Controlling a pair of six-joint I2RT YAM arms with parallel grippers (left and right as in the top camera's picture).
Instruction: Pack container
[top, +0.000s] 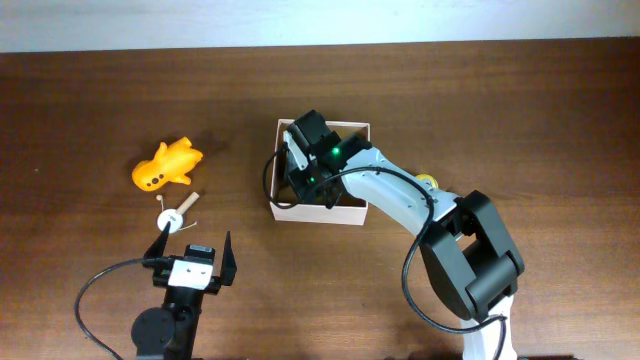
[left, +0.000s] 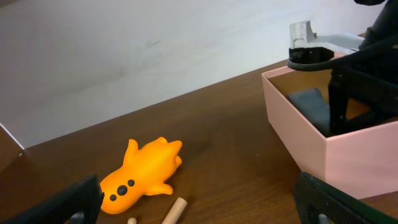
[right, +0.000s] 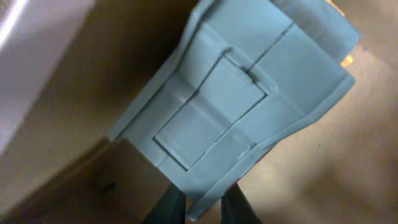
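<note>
Dark wooden table (top: 500, 90) carries the container (top: 320, 213) near its middle, square with no long axis, mouth upward, where the right gripper (right: 200, 208) pinches a grey-blue flat piece (right: 230, 106) inside it, while the wide-open, empty left gripper (top: 194, 246) hangs near the orange toy (top: 166, 166) and rattle drum (top: 178, 212), both apparently still to pack.

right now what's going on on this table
A robot is packing a box. The right gripper is down inside the box, shut on the edge of a flat grey-blue piece. The left gripper sits open and empty near the front of the table. An orange toy and a small rattle drum lie outside the box, not yet packed.
</note>
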